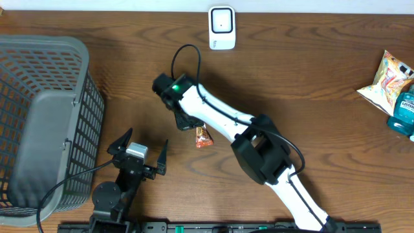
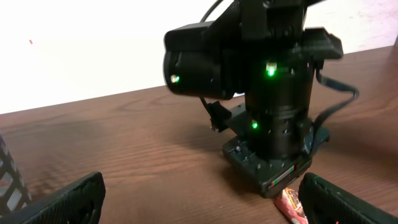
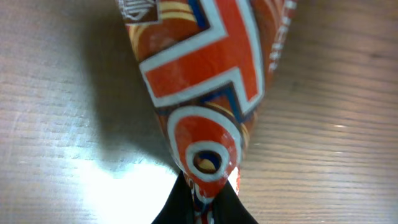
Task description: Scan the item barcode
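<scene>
With right pincer [image 1: 196, 127] shut on packet [image 1: 204, 137] end at table [image 1: 310, 71] middle and left pincer [image 1: 141, 146] wide open, empty, treat grasp as made; next lift packet, present code side to scanner [image 1: 222, 27].

The table [image 1: 310, 71] is dark wood grain with a soft sheen. The snack wrapper [image 3: 205, 81] is smooth, glossy printed film. At nine o'clock the basket [image 1: 94, 110] is matt grey plastic mesh. At twelve the scanner [image 1: 222, 28] is smooth white plastic. The right arm [image 1: 217, 113] has smooth white shells and matt black joints.
</scene>
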Robot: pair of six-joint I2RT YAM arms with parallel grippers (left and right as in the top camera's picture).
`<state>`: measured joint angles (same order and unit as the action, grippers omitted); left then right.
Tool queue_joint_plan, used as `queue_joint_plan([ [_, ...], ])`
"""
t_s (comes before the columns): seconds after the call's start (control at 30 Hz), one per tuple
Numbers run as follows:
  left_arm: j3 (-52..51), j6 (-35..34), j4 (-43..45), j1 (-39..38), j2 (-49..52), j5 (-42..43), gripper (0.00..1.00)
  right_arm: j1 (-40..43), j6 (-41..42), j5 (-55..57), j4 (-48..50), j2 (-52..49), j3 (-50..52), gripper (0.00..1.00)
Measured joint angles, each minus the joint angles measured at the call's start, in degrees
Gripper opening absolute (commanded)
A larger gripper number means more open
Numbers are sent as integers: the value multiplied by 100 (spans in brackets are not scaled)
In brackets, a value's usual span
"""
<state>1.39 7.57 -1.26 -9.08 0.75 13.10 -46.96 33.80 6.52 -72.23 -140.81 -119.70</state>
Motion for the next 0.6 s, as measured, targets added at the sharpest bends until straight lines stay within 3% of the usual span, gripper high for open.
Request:
queue_joint_plan([
  [0.13, 0, 0, 0, 0, 0, -2, 99, 385, -992, -1412, -479, 0, -151, 1],
  [0.4, 0, 0, 0, 0, 0, 0, 99, 1893, -4039, -5469, -2430, 20, -240, 1],
  [0.5, 0, 0, 0, 0, 0, 0, 99, 2391, -4395, -6450, -2509, 52, -245, 1],
  [0.6, 0, 0, 0, 0, 0, -2, 99, 2621, -4155, -7193, -2509, 63, -245, 1],
])
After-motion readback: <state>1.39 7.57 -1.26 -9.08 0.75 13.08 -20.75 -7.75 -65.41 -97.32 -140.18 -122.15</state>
